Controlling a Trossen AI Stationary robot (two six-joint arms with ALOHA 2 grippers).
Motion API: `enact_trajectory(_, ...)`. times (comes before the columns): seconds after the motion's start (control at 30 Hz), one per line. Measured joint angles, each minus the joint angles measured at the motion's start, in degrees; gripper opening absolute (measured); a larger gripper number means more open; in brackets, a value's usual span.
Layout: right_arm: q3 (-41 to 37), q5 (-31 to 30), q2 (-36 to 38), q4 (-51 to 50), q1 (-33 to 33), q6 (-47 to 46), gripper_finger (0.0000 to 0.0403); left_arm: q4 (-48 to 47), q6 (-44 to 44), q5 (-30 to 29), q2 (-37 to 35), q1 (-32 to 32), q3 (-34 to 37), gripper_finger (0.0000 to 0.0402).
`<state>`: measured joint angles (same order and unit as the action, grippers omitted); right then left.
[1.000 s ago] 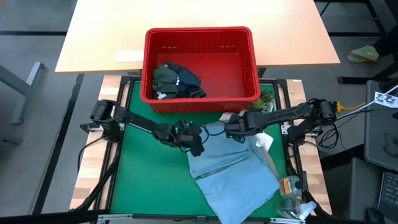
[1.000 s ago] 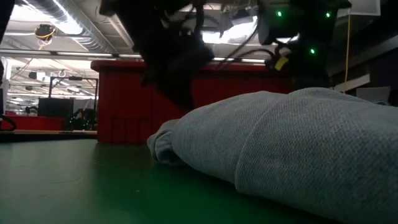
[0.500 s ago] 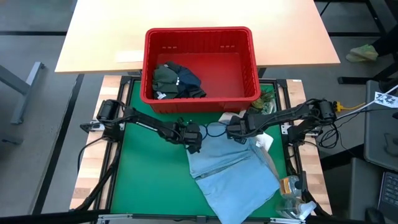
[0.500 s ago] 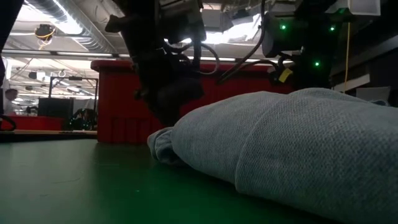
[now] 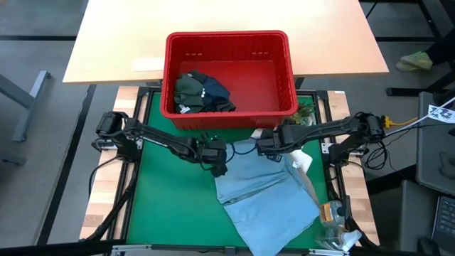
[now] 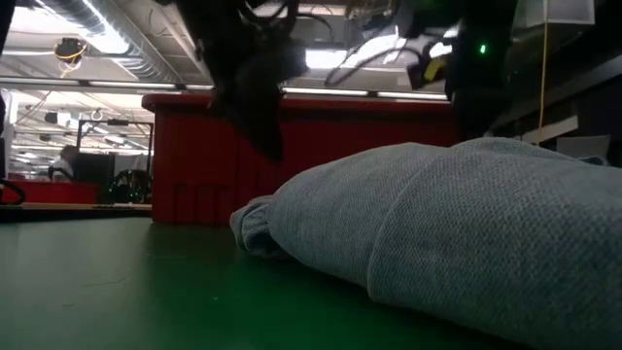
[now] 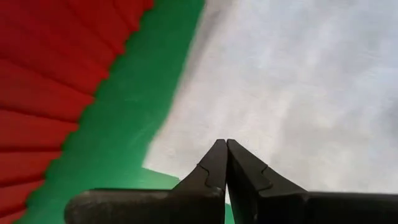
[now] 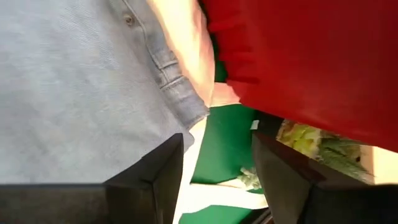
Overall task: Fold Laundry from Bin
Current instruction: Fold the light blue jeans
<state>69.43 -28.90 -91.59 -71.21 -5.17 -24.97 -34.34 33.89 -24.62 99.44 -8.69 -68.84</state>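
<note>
left claw (image 5: 219, 165): clenched on nothing, fingertips (image 7: 225, 163) pressed together, poised over the far-left corner of the light blue jeans (image 5: 266, 195), just in front of the bin.
right claw (image 5: 264, 148): released, fingers (image 8: 163, 169) partly open, at the jeans' far edge next to the bin's front wall; nothing between them but green mat (image 5: 170, 206).
light blue jeans: spread on the green mat, right of centre, partly bunched; waistband end toward the bin. In the low view they bulk up as a rounded fold (image 6: 437, 233).
bin (image 5: 229, 43): red, at the far edge of the mat, partly on the wooden worktop (image 5: 114, 35).
rest of laundry: dark olive-green garment (image 5: 188, 89) and a navy piece (image 5: 213, 91) heaped in the bin's left half.
extras: white tag or cloth bit (image 5: 301, 162) by the jeans' right side.
</note>
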Motion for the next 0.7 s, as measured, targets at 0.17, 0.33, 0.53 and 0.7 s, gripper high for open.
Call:
enact_trajectory(0.17, 5.1, 2.4, 0.0, -3.7, -6.3, -0.1, 0.0193, 1.1, 0.0, 6.7, -0.5, -2.7, 0.0, 0.0)
enact_trajectory(0.33, 8.3, 9.6, 0.0, -3.7, -14.7, -0.2, 0.0193, 2.6, 0.0, 12.8, -0.4, -5.9, 0.0, 0.0)
enact_trajectory(0.53, 8.9, 15.5, 0.0, 0.2, -25.1, -0.5, 0.0193, 10.0, 0.1, 12.9, -0.3, -10.3, 0.0, 0.0)
enact_trajectory(0.7, 7.8, 16.1, 0.0, 11.0, -32.2, -1.8, 0.0193, 17.9, 0.1, 11.3, -0.3, -14.0, 0.0, 0.0)
